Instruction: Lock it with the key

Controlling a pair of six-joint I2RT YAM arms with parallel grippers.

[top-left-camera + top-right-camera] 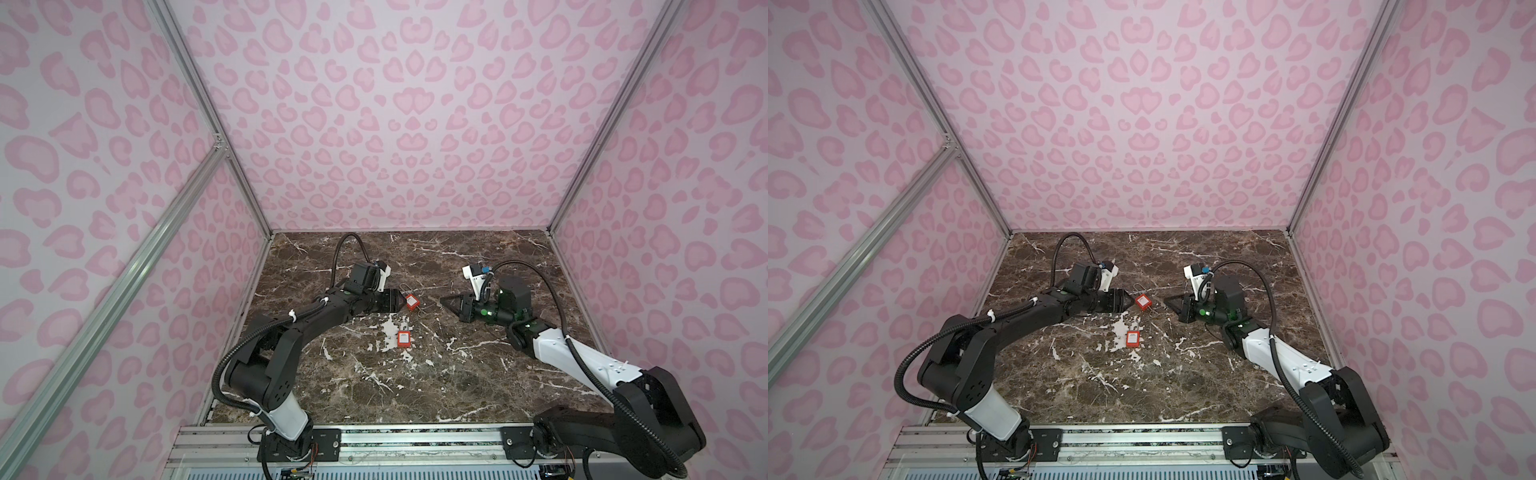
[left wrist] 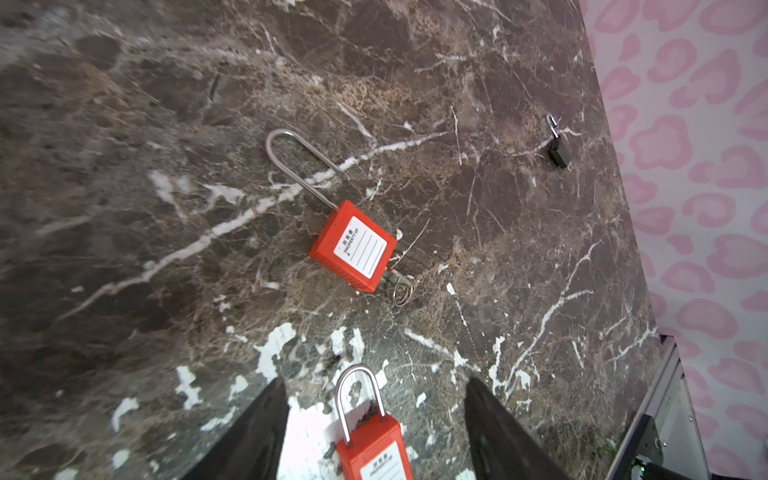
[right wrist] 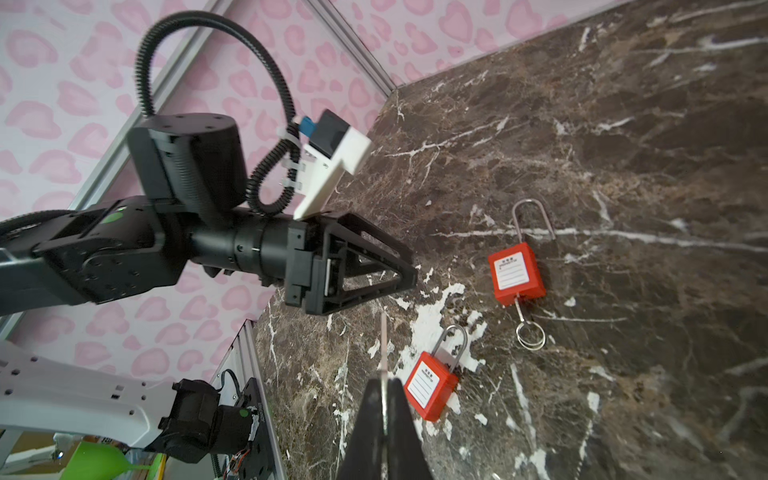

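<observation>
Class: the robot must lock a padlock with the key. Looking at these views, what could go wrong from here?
The long-shackled red padlock lies loose on the marble tabletop, shackle apparently raised; pressing may slide it. Its ringed silver key sticks out near the left gripper, fingers open, which could knock it. The right gripper pinches only a thin metal strip, which may twist.

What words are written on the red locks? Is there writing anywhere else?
"PROPERTY OF": on the white label of the long lock.
Chinese characters beside those words, same label: too small to read surely.
Short lock: same kind of label, cut off at the edge of the left wrist view and too small in the other views.
Black lock: no writing to be seen.
Nothing else shows any text.
</observation>
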